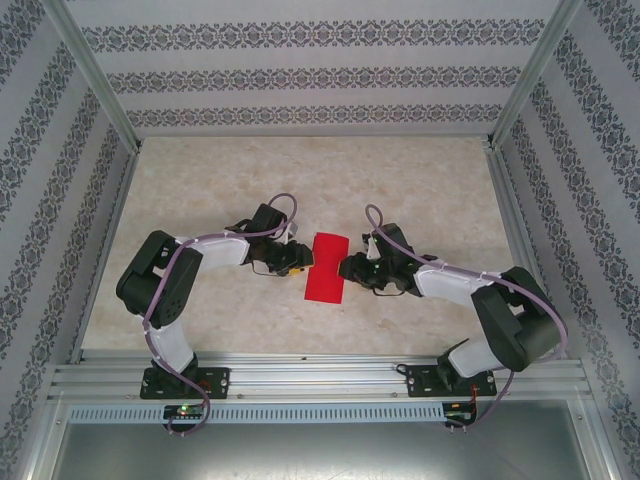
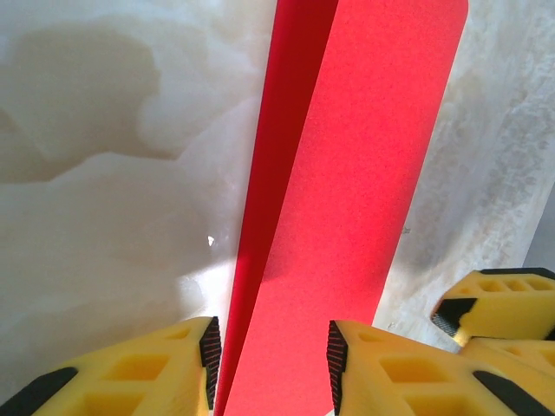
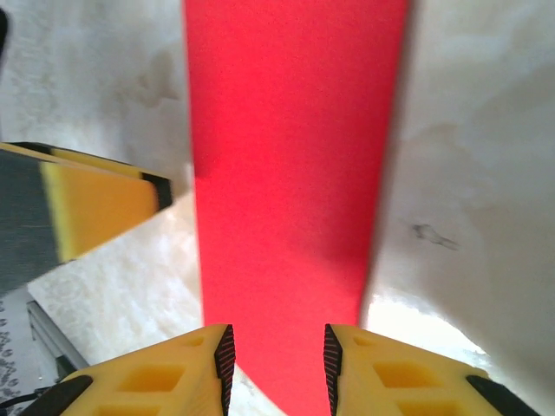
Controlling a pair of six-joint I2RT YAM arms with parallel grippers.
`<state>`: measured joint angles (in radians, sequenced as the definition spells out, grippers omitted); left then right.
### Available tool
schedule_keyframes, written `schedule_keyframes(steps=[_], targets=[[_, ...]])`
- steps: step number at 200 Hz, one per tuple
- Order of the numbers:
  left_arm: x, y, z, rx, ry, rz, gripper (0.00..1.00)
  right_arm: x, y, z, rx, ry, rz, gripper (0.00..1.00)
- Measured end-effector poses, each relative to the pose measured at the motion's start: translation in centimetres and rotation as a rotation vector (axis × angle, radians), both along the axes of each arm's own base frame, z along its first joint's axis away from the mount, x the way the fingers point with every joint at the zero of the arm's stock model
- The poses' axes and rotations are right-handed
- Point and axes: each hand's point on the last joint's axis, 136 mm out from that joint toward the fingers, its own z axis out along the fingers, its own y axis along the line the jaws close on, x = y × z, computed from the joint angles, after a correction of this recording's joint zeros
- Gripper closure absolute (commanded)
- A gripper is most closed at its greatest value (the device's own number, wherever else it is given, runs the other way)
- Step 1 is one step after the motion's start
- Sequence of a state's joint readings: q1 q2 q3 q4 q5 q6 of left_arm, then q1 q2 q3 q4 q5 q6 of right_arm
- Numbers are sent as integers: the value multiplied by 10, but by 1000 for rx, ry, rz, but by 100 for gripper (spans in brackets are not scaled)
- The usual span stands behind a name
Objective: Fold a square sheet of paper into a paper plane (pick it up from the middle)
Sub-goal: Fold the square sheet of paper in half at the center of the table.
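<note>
Square sheet of paper (image 1: 326, 266), folded to a narrow red strip, mid-table (image 1: 400, 180). Left gripper (image 1: 298, 262) just beside its left edge, right gripper (image 1: 345, 268) beside its right. Both jaws part-open, strip filling each gap; grip uncertain.

One red sheet of paper (image 1: 326, 266), one table (image 1: 420, 190), two arms (image 1: 190, 265) (image 1: 480, 290), two pincers: left pincer (image 2: 270, 351), right pincer (image 3: 276, 347)

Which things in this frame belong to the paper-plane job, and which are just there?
Belongs to the job: red sheet of paper, folded into a strip; left gripper; right gripper.
Just there: marbled table; patterned walls; metal frame.
</note>
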<state>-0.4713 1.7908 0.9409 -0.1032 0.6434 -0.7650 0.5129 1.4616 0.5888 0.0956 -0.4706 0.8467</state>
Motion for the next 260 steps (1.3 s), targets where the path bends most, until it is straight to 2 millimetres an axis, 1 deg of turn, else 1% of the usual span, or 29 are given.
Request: schedule_keyframes(steps=[18, 57, 77, 92, 155, 178, 190, 205, 215, 244, 260], targets=[[0, 0, 0, 0, 0, 0, 59, 2, 3, -2, 12, 7, -3, 65], [-1, -3, 1, -18, 3, -9, 58, 1, 4, -23, 7, 64, -13, 66], [-3, -5, -5, -27, 22, -18, 58, -2, 3, -30, -2, 84, -11, 66], [-4, -5, -9, -25, 34, -20, 57, -1, 4, -30, 0, 82, -10, 66], [-4, -9, -6, -44, 39, -32, 59, -2, 4, -32, -1, 83, -6, 66], [-7, -12, -4, -62, 45, -46, 62, -2, 4, -32, -2, 80, -3, 66], [-8, -14, -2, -74, 46, -55, 66, -2, 3, -32, -3, 78, -1, 66], [-8, -16, 0, -88, 45, -62, 67, -2, 4, -32, -4, 76, 3, 66], [-8, -18, 1, -97, 43, -66, 71, -2, 4, -31, -2, 75, 6, 65], [-6, -23, 7, -133, 30, -77, 72, -2, 4, -31, -1, 75, 7, 65], [-6, -25, 10, -147, 27, -83, 74, -2, 4, -31, 0, 75, 8, 64]])
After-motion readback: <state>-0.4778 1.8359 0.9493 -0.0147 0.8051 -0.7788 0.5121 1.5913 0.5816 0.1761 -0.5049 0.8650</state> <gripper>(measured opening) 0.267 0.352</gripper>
